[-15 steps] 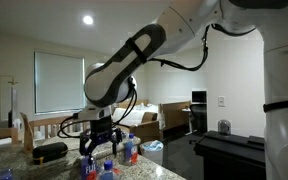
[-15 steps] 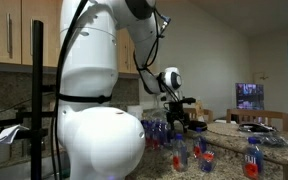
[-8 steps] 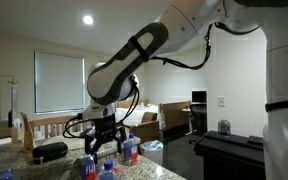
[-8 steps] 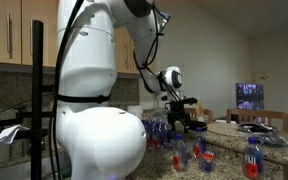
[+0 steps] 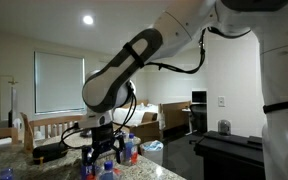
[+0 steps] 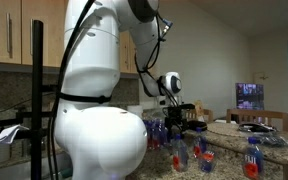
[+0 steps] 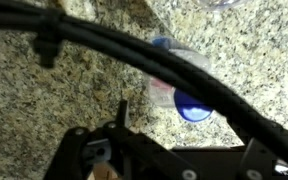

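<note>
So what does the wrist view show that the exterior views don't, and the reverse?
Only the wrist view: the speckled counter close up and a black cable crossing the picture. Only an exterior view: the whole arm, a window blind, several bottles standing together. Both: a blue-capped bottle close to the gripper.

- Clear plastic water bottle with a blue cap (image 7: 190, 104): a reddish label band sits below the cap. It rests on the speckled granite counter (image 7: 259, 55); its tilt cannot be told.
- Neighbouring blue-capped bottles (image 5: 131, 152): clear, red-labelled, standing upright in a close cluster.
</note>
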Tool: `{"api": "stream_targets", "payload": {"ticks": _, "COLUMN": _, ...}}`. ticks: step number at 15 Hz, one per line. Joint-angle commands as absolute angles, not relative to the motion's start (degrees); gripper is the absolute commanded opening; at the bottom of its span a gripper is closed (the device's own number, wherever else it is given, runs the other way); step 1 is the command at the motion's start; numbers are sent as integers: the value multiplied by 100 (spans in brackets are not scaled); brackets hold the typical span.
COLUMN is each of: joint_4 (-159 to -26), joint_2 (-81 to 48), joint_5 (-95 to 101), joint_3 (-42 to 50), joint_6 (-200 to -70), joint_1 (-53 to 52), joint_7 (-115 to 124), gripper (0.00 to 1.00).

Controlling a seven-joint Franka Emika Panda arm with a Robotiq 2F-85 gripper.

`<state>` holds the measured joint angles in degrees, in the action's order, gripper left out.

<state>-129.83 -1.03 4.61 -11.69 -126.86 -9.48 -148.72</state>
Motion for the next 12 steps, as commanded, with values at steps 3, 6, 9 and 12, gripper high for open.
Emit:
{"api": "stream_targets", "payload": {"ticks": 3, "joint_4": -12902, "joint_2": -258, "joint_5": 363, "joint_3": -1128, "joint_6": -12700, "joint_1": -965, "joint_7": -15003, "gripper": 59}}
{"api": "stream_targets", "payload": {"ticks": 6, "joint_4": -12900, "joint_2": -254, "joint_5": 396, "joint_3": -1105, "joint_6": -12705, "joint_1": -959, "joint_7": -14966, "gripper": 39}}
{"api": "stream_targets", "payload": {"ticks": 9, "joint_4": -12899, "joint_2": -249, "joint_5": 416, "joint_3": -1093, "joint_6": -12703, "joint_1": -969, "joint_7": -14940, "gripper": 20}}
{"api": "stream_targets", "payload": {"ticks": 12, "joint_4": -12881, "joint_2": -228, "joint_5": 420, "joint_3": -1095, "joint_6": -12719, "joint_1": -972, "joint_7": -14939, "gripper": 67}}
